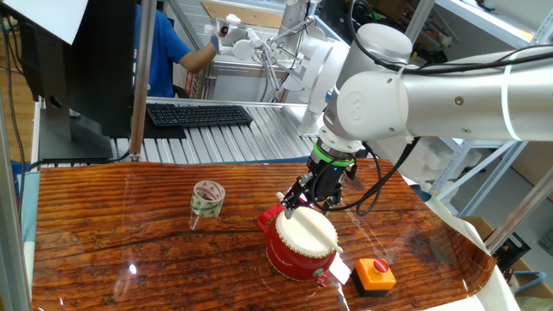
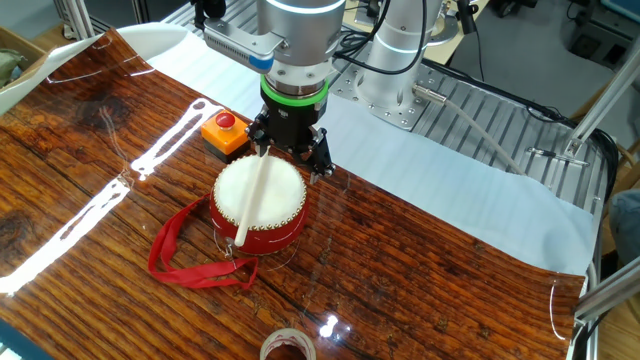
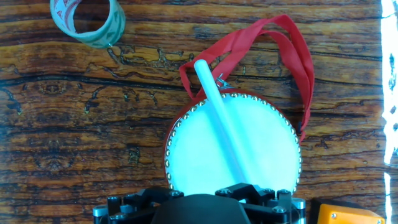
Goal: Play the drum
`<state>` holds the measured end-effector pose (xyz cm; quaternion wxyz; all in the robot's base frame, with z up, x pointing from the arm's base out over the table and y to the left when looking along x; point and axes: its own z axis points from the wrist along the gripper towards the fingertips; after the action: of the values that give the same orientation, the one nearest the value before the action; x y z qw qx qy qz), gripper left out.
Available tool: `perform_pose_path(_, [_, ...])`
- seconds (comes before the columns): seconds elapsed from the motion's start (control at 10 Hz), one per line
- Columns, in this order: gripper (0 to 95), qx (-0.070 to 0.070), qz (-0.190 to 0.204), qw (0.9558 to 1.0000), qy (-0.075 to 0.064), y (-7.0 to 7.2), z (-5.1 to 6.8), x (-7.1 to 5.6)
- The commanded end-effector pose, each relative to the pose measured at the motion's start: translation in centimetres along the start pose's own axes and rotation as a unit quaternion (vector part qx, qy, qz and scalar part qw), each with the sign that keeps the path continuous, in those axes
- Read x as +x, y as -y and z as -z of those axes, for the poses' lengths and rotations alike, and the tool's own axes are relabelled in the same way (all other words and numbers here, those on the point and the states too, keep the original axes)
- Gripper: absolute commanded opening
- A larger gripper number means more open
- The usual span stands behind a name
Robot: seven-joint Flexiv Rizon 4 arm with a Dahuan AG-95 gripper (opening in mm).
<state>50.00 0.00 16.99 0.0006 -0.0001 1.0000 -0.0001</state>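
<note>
Hand view: tool [image 3: 239, 190] open above stick [image 3: 221, 121]; stick long axis spans drum [image 3: 261, 149] skin directly below.

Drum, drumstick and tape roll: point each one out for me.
drum [image 3: 261, 155]: hand view, on the bare cream skin right of the stick.
drumstick [image 2: 252, 203]: the other fixed view, mid-shaft, across the skin.
tape roll [image 1: 207, 199]: one fixed view, on its patterned outer wall.
</note>
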Motion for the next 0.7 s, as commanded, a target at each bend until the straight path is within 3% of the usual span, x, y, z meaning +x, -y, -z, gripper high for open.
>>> perform_pose_path(0.1, [0.0, -0.004, -0.093, 0.9957, 0.0, -0.15, 0.09, 0.05])
perform_pose_path(0.7, [0.0, -0.004, -0.093, 0.9956, 0.003, -0.11, 0.11, 0.12])
